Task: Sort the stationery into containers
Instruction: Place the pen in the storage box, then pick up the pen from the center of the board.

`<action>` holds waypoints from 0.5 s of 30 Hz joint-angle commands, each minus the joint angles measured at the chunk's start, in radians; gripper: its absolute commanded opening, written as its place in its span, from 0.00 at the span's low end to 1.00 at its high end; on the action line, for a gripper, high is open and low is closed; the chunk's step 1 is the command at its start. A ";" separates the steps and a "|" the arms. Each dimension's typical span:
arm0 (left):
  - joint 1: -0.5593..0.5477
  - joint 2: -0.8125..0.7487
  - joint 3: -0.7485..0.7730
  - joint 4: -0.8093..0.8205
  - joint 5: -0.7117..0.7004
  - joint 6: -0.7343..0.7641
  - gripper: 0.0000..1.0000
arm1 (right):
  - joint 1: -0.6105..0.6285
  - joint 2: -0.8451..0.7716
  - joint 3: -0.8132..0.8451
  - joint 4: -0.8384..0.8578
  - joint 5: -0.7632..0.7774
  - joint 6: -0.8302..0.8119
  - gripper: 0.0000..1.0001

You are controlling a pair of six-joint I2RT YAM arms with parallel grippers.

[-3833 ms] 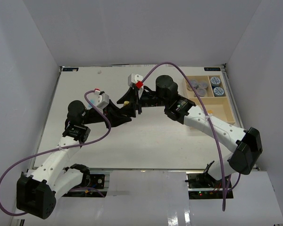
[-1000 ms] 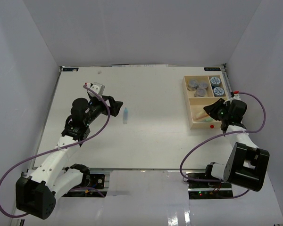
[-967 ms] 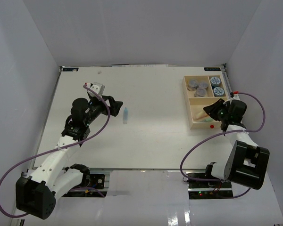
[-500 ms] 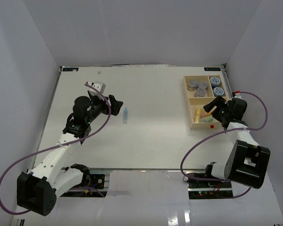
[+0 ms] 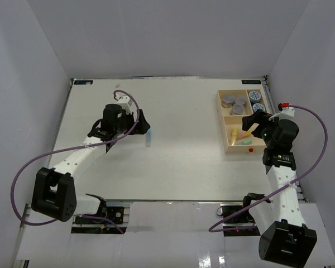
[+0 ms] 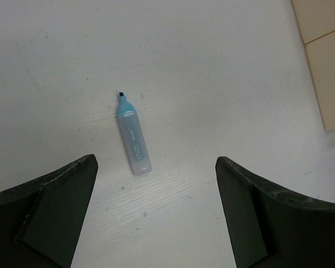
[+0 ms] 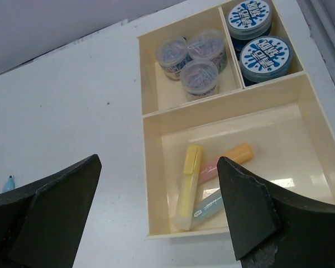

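Left wrist view: blue marker [image 6: 134,138] lies flat on the counter [image 6: 212,67], uncapped dark tip pointing far, body running slightly off the vertical. It sits between the two fingers of the left tool [image 6: 156,184], nearer the left-hand finger than the right one. Jaws spread wide, nothing held, not touching the marker.

Top external view: same marker [image 5: 148,135] alone near mid-counter, well apart from the wooden tray [image 5: 222,134] at the far right. Left tool [image 5: 143,121] hovers just beside it.

Right wrist view: large section of the tray already holds a yellow marker [image 7: 188,187], an orange one [image 7: 226,157] and a pale blue one [image 7: 207,205], lying loosely together. Small sections hold clear round pots [image 7: 195,61] and blue-and-white lidded tubs [image 7: 257,36]. Right tool [image 7: 156,212] open, empty, above the tray's near edge.

Step in hand, as I judge it: pick up the last loose marker.
- Shift the tool a little so the marker is centred between the fingers.
- The marker already runs across the closing line, so only trim the wrist to square the pads to its long sides; close at mid-barrel, not the tapered tip.
- Come down until the fingertips nearly meet the counter; the marker is low and could roll or skid away.
- It belongs in the large section with the other markers.
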 commanded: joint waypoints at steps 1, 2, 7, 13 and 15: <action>-0.020 0.069 0.071 -0.101 -0.016 -0.062 0.98 | 0.018 -0.011 -0.017 -0.002 -0.013 -0.029 0.91; -0.041 0.091 0.084 -0.119 -0.030 -0.068 0.98 | 0.020 -0.011 -0.018 -0.001 -0.025 -0.030 0.91; -0.095 0.204 0.121 -0.170 -0.117 -0.121 0.98 | 0.044 -0.025 -0.035 0.013 -0.063 -0.049 0.91; -0.138 0.308 0.151 -0.193 -0.188 -0.150 0.96 | 0.077 -0.025 -0.051 0.033 -0.088 -0.063 0.91; -0.150 0.333 0.162 -0.199 -0.211 -0.151 0.94 | 0.081 -0.022 -0.058 0.039 -0.092 -0.061 0.91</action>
